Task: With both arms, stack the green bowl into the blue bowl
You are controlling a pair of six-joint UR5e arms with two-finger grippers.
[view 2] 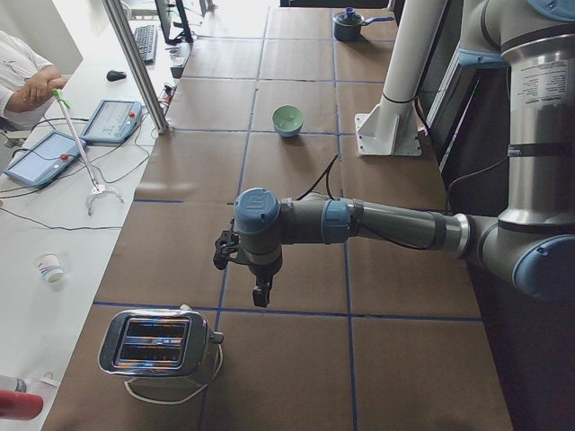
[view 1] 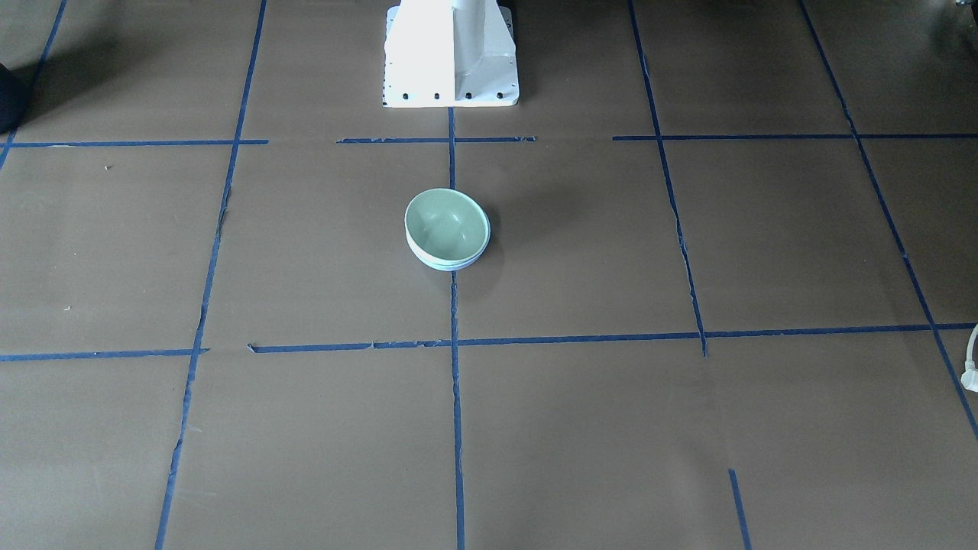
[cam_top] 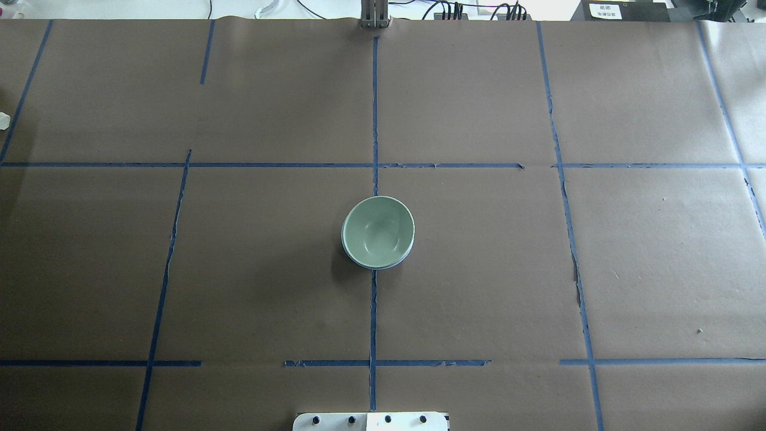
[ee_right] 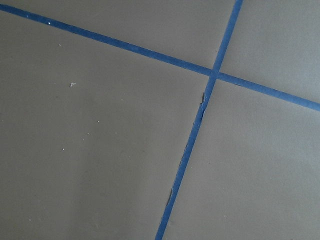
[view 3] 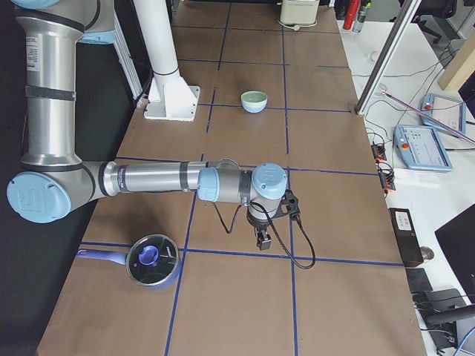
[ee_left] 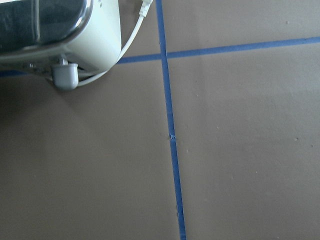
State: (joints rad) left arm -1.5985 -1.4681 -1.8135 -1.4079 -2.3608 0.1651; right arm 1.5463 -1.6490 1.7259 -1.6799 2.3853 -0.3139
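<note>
The green bowl (view 1: 447,224) sits nested inside the blue bowl (view 1: 449,265) at the table's centre, just in front of the pedestal. Only the blue bowl's rim (cam_top: 345,245) shows under the green bowl (cam_top: 378,230). The pair also shows small in the exterior left view (view 2: 288,118) and the exterior right view (view 3: 254,100). My left gripper (view 2: 261,296) hangs over the table's left end, next to a toaster. My right gripper (view 3: 263,241) hangs over the table's right end, near a pot. Both are far from the bowls. I cannot tell whether either is open or shut.
A chrome toaster (view 2: 162,346) with a white cord stands at the left end; it also shows in the left wrist view (ee_left: 50,30). A blue lidded pot (view 3: 152,261) stands at the right end. The white pedestal (view 1: 451,53) is behind the bowls. An operator (view 2: 27,76) sits by control tablets.
</note>
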